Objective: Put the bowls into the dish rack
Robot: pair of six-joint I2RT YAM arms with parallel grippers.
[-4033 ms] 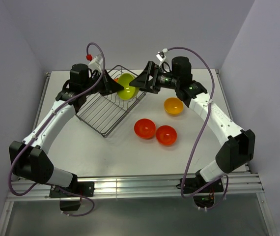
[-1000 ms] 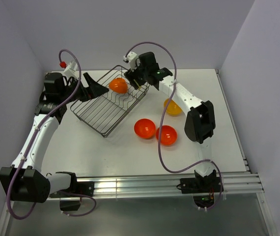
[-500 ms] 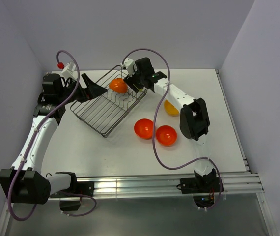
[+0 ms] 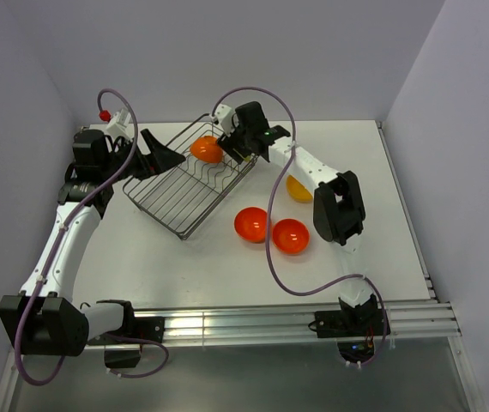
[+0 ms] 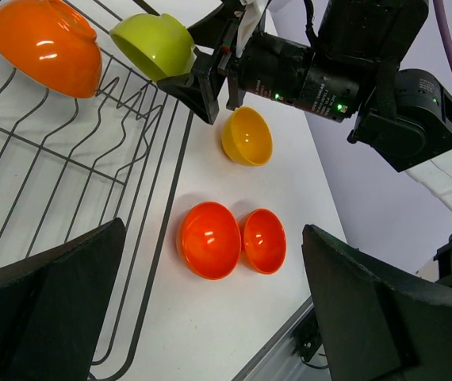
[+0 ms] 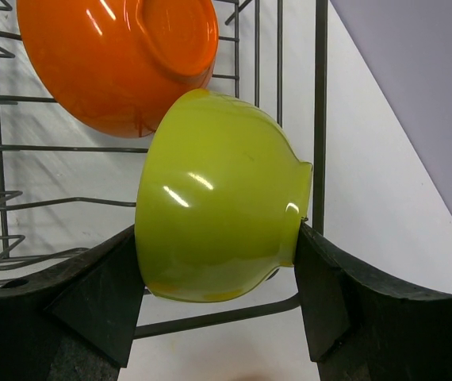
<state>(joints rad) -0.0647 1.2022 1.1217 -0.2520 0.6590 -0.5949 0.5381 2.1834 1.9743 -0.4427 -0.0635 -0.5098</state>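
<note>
Status: my right hand (image 6: 219, 258) grips the lime green bowl (image 6: 218, 198) by its sides, tilted at the dish rack's (image 4: 154, 214) far right corner, just beside the racked orange bowl (image 6: 107, 63). Left hand (image 5: 214, 313) stands wide and empty at the rack's left side. Three bowls (image 5: 208, 240) wait on the bench (image 5: 289, 182). Risk, in my judgement: the green bowl sits hard by the rim wire, so releasing could tip it outside.

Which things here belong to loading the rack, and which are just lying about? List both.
Job in hand:
dish rack
orange bowl, in the rack
lime green bowl, held by the right gripper at the rack's edge
yellow bowl and two red-orange bowls, on the table
left gripper, open, empty

Lying about:
no loose item, only the arms' purple cables
</note>
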